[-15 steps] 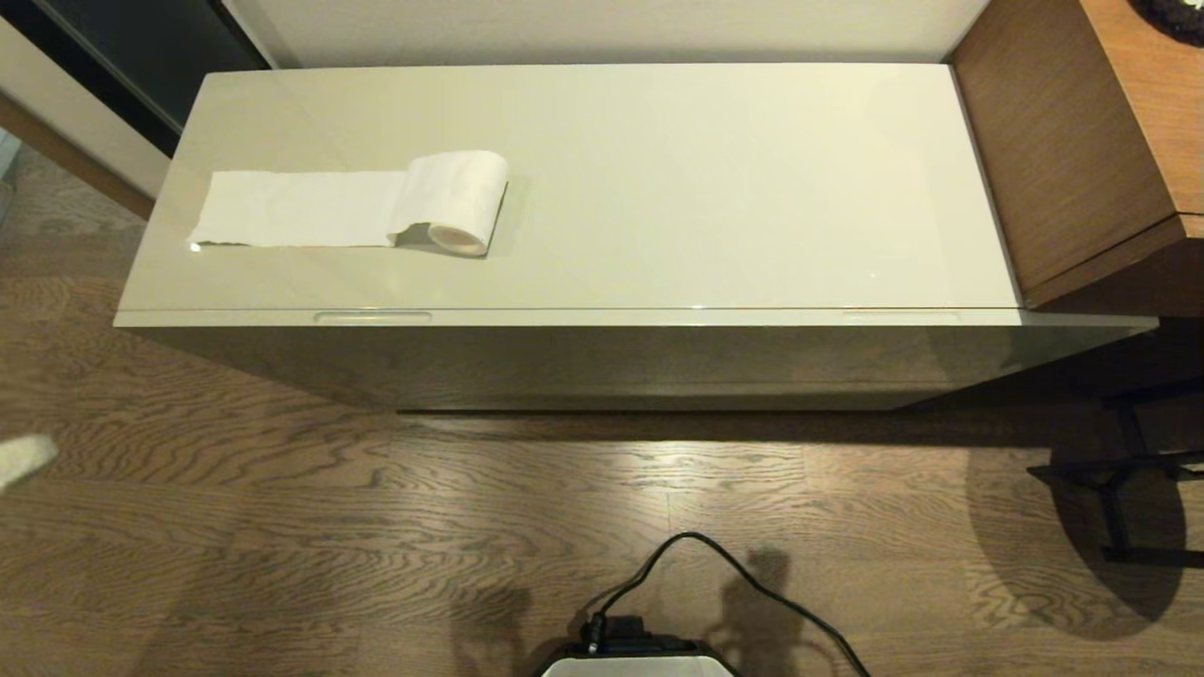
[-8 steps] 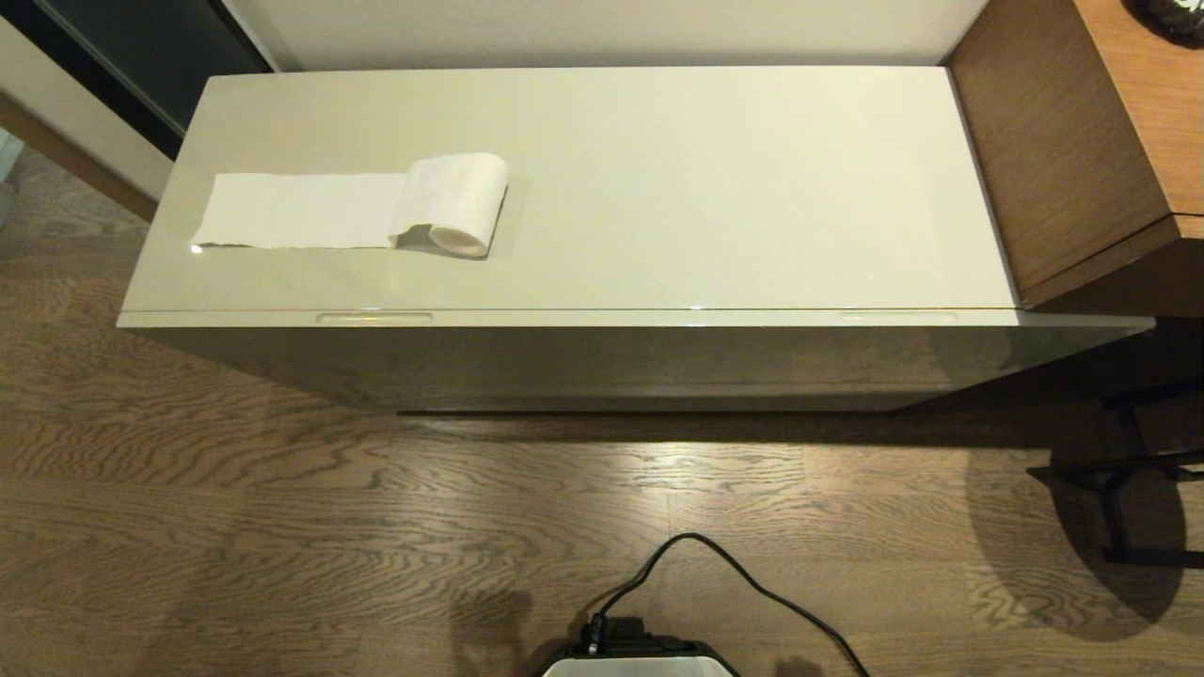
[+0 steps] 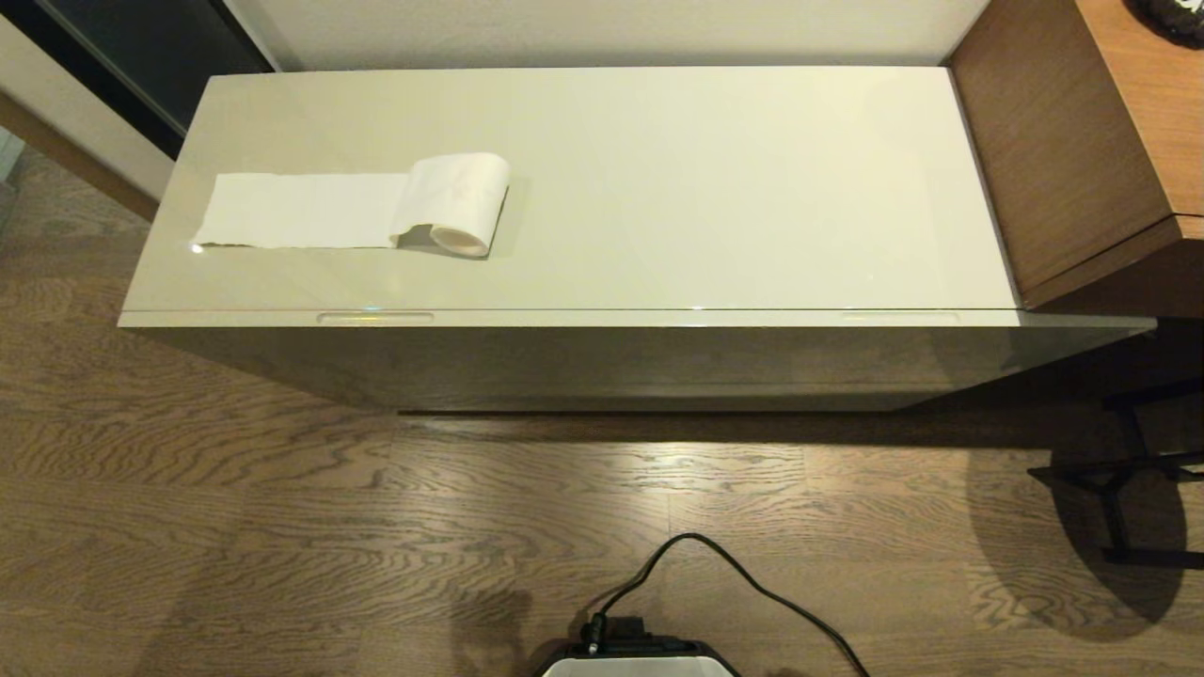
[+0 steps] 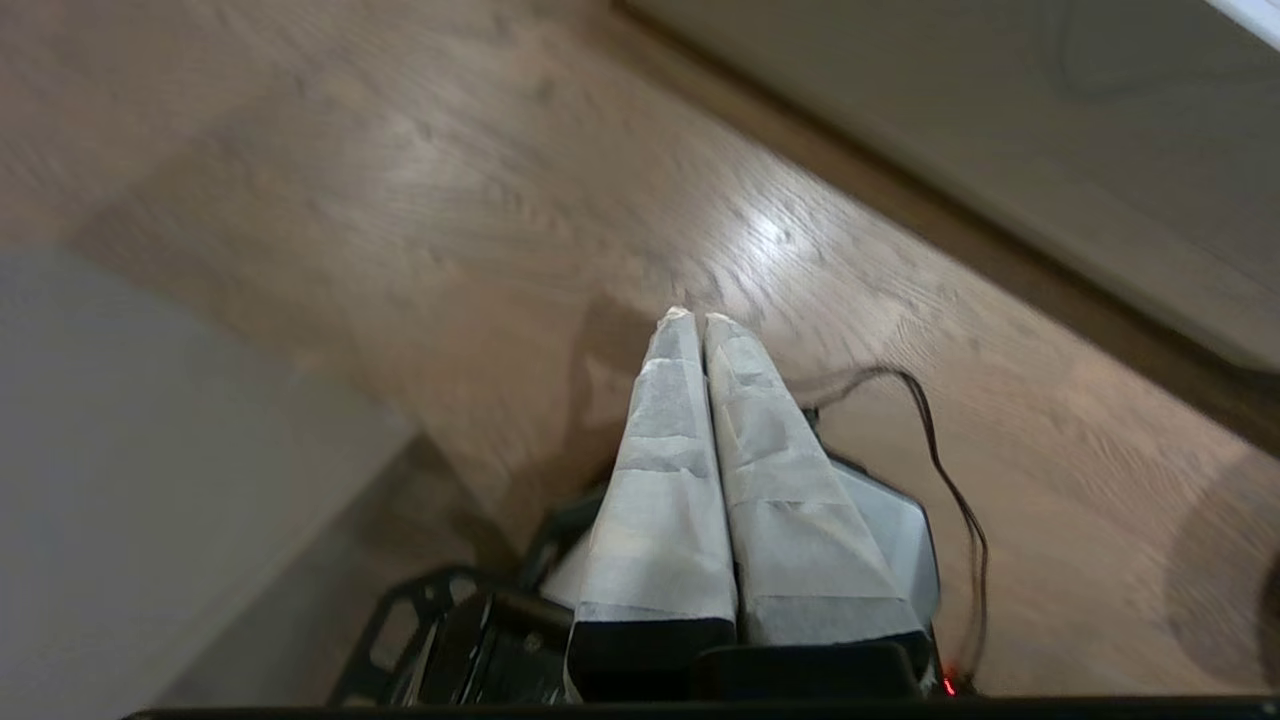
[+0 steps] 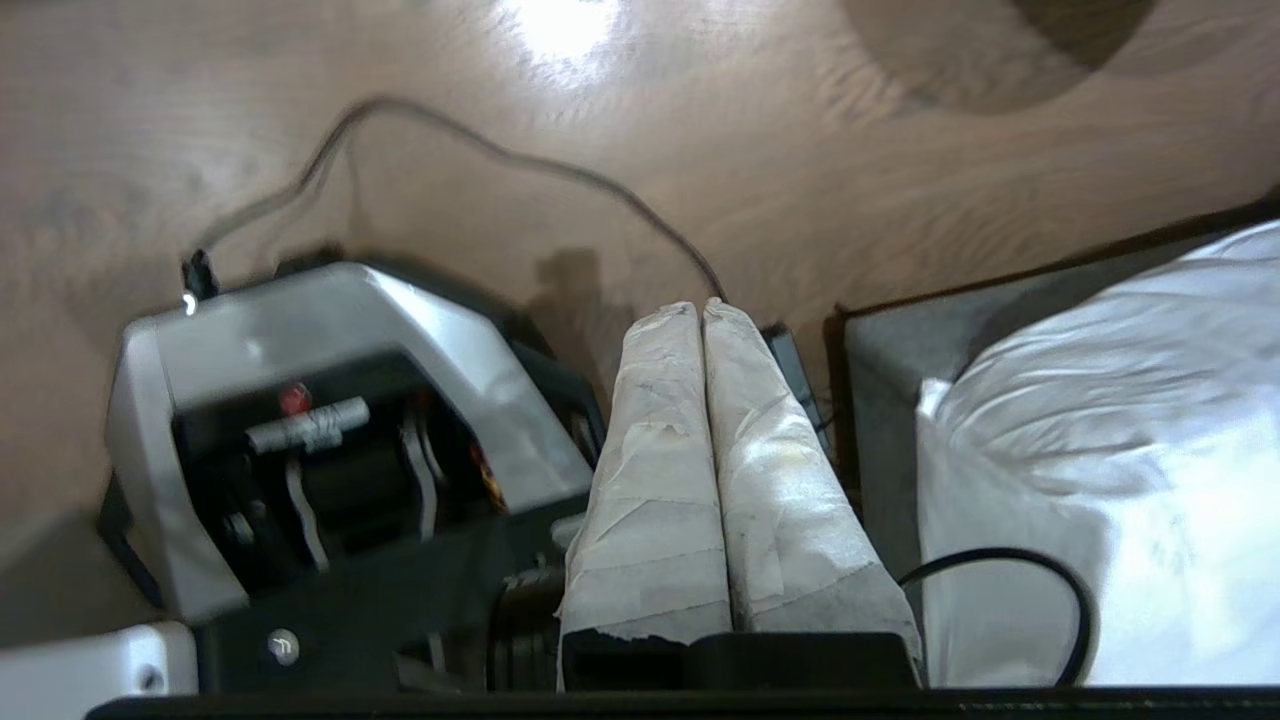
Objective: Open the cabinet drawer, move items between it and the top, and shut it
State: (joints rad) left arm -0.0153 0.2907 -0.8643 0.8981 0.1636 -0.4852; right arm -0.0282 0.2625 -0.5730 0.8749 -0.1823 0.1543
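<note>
White toilet-paper roll point(image 3: 458, 206) lying on the top point(image 3: 715, 188) near its left end, loose tail spread flat leftward, cabinet drawer point(image 3: 602, 318) shut, left gripper point(image 4: 692, 318) and right gripper point(image 5: 698, 308) both pressed together, empty, low over wood floor point(image 3: 282, 527)

— What sort of place was it?
— A hotel room or bedroom, it seemed. A long glossy beige cabinet point(image 3: 602, 362) stood against a plain wall on a wood-grain floor point(image 3: 282, 527), beside a brown wooden desk point(image 3: 1082, 160).
— Anything else?
— White bedding point(image 5: 1110, 450) lay nearby, and a toilet-paper roll point(image 3: 456, 202) sat on the top point(image 3: 734, 179).
</note>
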